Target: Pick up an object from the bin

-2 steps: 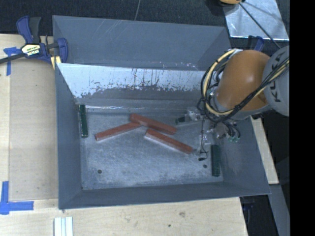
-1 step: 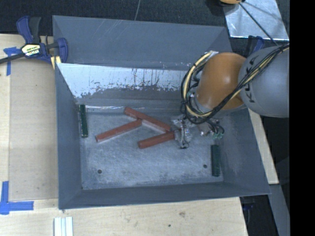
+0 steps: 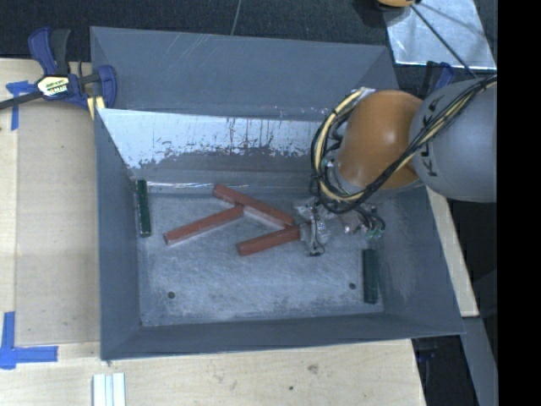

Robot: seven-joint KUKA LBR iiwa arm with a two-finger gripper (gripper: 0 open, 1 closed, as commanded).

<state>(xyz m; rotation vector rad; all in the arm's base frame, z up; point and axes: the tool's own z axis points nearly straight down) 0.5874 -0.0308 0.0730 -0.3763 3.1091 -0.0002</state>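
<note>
1. Camera view, the arm: the gripper (image 3: 315,242) reaches down into the grey metal bin (image 3: 118,252) and sits low, close to the floor. Above it is the arm's rounded orange cover (image 3: 380,138), with its loop of cables.
2. Camera view, the nearest thing: a short red-brown flat bar (image 3: 269,242) lies on the floor just left of the gripper. Its right end comes up against the gripper's tip or touches it. I cannot tell which.
3. Camera view, the grasp: I cannot tell whether the gripper is spread or closed, and nothing can be seen clamped in it.
4. Camera view, the other things:
   - A longer red-brown flat bar (image 3: 254,208) slants away up and to the left of the gripper, its near end close by the tip.
   - A third red-brown flat bar (image 3: 203,225) lies further left of the gripper, with one end meeting the slanting bar.
   - A dark green narrow bar (image 3: 369,275) lies below and right of the gripper, apart from it.
   - A second dark green narrow bar (image 3: 143,207) lies far to the gripper's left, by the wall.
5. Progress, as a judgement: the descent looks done, with the gripper at picking height beside the short bar. Every bar rests on the floor, so nothing is lifted. A secure hold on one piece and the lift out of the bin both look left to do.
</note>
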